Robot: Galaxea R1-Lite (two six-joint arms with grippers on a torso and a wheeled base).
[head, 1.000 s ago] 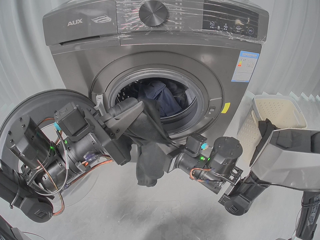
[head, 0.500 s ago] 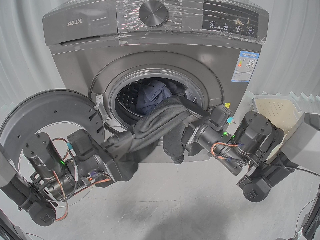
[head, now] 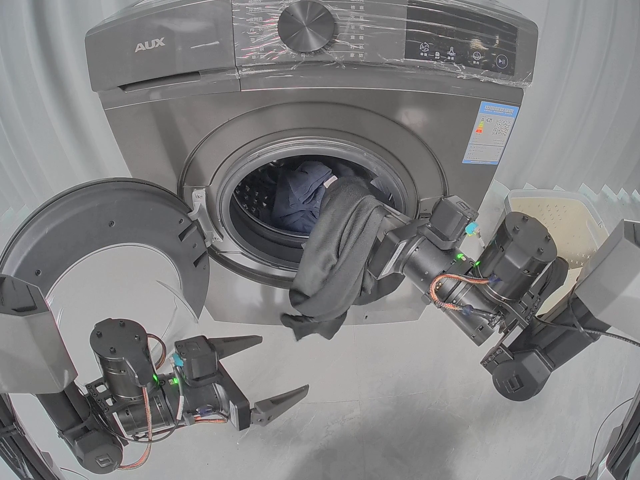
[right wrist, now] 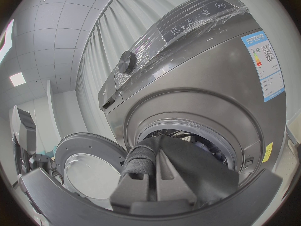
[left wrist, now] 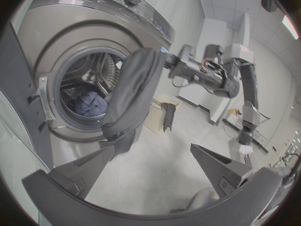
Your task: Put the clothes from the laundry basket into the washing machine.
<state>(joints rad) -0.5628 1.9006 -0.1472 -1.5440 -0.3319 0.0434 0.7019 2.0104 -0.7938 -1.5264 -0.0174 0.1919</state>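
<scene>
1. The room was bright and evenly lit; the light came from above, from a ceiling panel [right wrist: 17, 79] that glowed white in the right wrist view.
2. The plastic film [head: 320, 31] on the washing machine [head: 167, 135] gave many small white glints, and the metal front carried wide, soft reflections.
3. The drum [head: 257, 195] was the darkest place.
4. Shadows on the floor [head: 373, 395] were weak, with soft edges.
5. Both wrist views were strongly curved, with black corners; in the head view the curtain [head: 40, 101] bent at the edges.
</scene>
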